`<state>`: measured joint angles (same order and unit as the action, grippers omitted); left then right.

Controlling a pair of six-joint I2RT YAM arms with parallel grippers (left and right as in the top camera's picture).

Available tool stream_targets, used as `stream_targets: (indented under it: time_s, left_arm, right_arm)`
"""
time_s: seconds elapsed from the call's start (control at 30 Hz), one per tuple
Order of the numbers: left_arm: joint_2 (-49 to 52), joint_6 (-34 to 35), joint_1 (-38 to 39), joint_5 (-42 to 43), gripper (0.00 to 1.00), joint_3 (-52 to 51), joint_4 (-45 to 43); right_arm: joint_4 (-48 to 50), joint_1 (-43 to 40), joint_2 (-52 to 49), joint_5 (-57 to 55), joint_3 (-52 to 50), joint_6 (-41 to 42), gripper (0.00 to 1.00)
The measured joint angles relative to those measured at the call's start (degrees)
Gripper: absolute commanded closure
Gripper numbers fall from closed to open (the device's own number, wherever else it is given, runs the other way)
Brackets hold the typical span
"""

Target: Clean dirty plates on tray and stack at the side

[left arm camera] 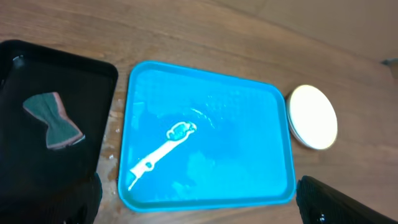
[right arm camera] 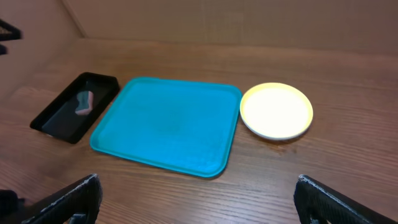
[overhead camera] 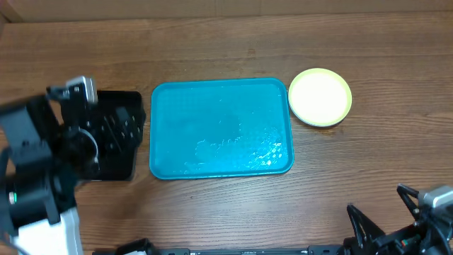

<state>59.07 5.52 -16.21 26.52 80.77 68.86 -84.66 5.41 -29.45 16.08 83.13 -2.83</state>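
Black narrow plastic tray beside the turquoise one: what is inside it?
The narrow black plastic tray holds one bow-tie-shaped grey and pink sponge, lying flat. Overhead, the left arm covers part of this tray and the sponge is hidden.

Turquoise tray (overhead camera: pixel 221 127) is lying flat mid-table, raised rim forming a low kerb all round. Stack of plates (overhead camera: pixel 320 97) is sitting at its far right corner, touching or nearly so, closing that gap. Left arm (overhead camera: pixel 39 163) is hanging over the black tray (overhead camera: pixel 122 134), covering most of it from above. Bare wood (overhead camera: pixel 396 142) is running open right of the plates and along the near side.
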Motion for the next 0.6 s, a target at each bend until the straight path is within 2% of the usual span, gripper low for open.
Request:
stream_targets:
  time_s: [0.37, 0.6]
  left_arm:
    - [-28.6, -0.2, 0.0, 0.7, 0.00, -9.3, -0.1]
    - [-31.8, -0.2, 0.0, 0.5, 0.00, -10.4, 0.0]
  right_arm:
    - [-0.2, 0.0, 0.0, -0.5, -1.0, 0.0, 0.00]
    - [-0.2, 0.0, 0.0, -0.5, -1.0, 0.0, 0.00]
